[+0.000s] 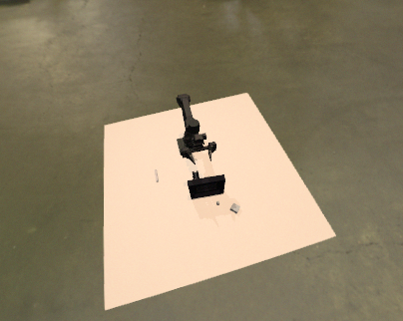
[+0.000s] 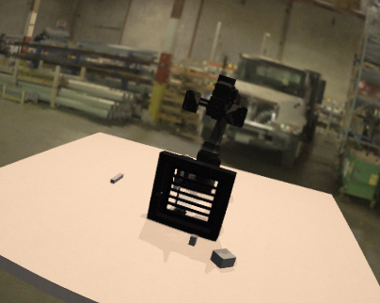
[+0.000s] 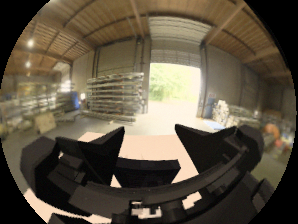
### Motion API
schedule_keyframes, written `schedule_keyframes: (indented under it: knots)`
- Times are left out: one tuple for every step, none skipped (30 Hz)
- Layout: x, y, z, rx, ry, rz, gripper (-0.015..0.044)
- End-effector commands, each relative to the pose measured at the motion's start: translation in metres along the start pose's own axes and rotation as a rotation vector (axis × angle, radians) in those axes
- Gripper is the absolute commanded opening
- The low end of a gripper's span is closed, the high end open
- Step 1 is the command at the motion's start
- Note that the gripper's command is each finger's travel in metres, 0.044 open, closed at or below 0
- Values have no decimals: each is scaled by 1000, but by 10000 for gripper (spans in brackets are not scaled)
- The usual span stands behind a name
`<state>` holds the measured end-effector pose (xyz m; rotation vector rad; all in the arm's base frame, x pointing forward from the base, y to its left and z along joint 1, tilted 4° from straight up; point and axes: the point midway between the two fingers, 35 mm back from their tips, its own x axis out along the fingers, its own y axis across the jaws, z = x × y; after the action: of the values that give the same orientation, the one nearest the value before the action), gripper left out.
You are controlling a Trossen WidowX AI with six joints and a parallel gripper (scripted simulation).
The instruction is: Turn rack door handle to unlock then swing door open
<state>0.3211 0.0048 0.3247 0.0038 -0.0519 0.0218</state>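
Observation:
The black rack [image 1: 206, 179] [image 2: 159, 188] [image 3: 148, 165] stands upright on the pale table [image 1: 138, 249] [image 2: 64, 188]. Its slats show through the frame in the exterior view. A small dark part [image 1: 196, 174], which looks like the handle, sticks out on the arm's side of the rack, towards its left end in the top view. Whether it is turned is too small to tell, and the door's angle is not clear. My gripper [image 1: 202, 161] [image 2: 214, 109] [image 3: 150, 128] is open with nothing between its fingers. It hangs above and behind the rack, apart from it and from the handle.
A grey block [image 1: 234, 208] [image 2: 223, 258] and a small dark piece [image 1: 217, 203] [image 2: 193, 240] lie on the side of the rack away from the arm. A thin light bar [image 1: 157, 175] [image 2: 117, 178] lies to the left of the rack in the top and exterior views.

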Motion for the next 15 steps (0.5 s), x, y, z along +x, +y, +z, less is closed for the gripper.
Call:
schedule_keyframes:
  knots:
    - [0, 0, 0, 0, 4, 0, 374]
    - [2, 0, -1, -1, 16, -1, 348]
    - [4, -1, -3, -1, 35, -2, 321]
    - [7, -2, -5, -2, 59, -4, 295]
    - [9, -2, -7, -3, 82, -5, 284]
    - [11, -3, -9, -3, 106, -6, 284]
    - [13, -4, -11, -4, 130, -8, 284]
    - [16, -4, -13, -5, 153, -9, 284]
    - [18, -5, -15, -5, 177, -10, 284]
    - [19, -6, -18, -5, 200, -11, 284]
    - [21, -7, -20, -5, 224, -13, 284]
    - [23, -7, -22, -6, 248, -14, 284]
    - [25, -8, -24, -6, 271, -15, 284]
    - [26, -9, -26, -6, 295, -16, 284]
    - [27, -9, -28, -6, 318, -17, 284]
